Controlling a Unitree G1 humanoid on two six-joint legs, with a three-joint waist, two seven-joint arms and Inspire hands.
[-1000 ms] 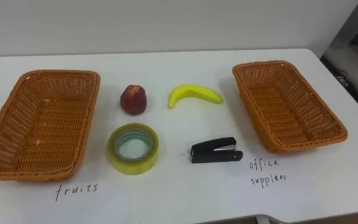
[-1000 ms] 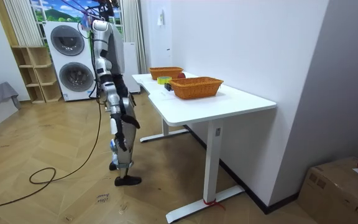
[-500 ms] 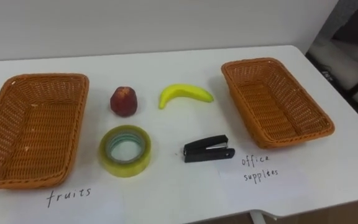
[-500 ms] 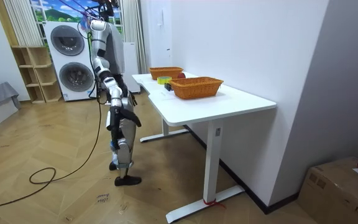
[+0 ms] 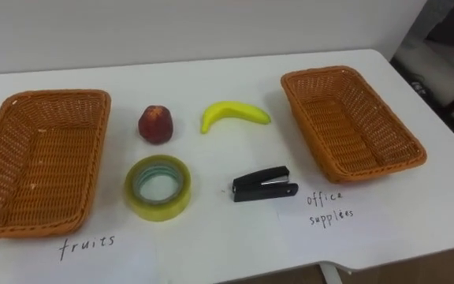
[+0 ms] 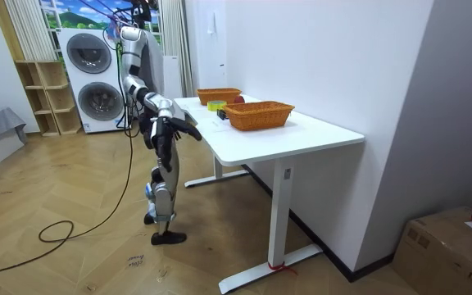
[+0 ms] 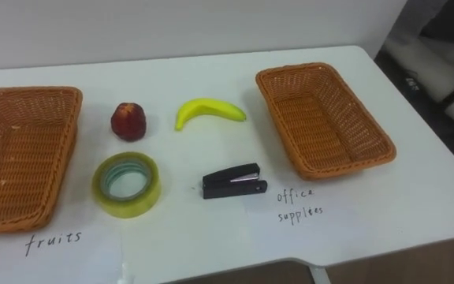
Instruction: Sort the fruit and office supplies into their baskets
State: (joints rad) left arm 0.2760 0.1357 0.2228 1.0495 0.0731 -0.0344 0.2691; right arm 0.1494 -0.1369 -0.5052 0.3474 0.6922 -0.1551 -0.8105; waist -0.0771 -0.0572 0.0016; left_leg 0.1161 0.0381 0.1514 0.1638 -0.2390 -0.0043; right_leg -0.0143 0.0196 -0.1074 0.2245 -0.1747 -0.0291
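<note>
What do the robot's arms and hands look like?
In the room view, the right arm is shiny silver-grey with black parts where it bends. The right robot hand at its end looks dark grey and black. It is too small here to make out any markings.

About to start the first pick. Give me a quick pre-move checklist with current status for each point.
1. Baskets empty: ok; left basket and right basket hold nothing.
2. Fruit free to grasp: ok; apple and banana lie apart on the table.
3. Office supplies free: ok; tape roll and stapler lie apart, uncovered.
4. Labels in place: ok; fruit label before left basket, office label before right basket.
5. Hand over a target: not ok; right hand is near the table's front edge in the room view.
</note>
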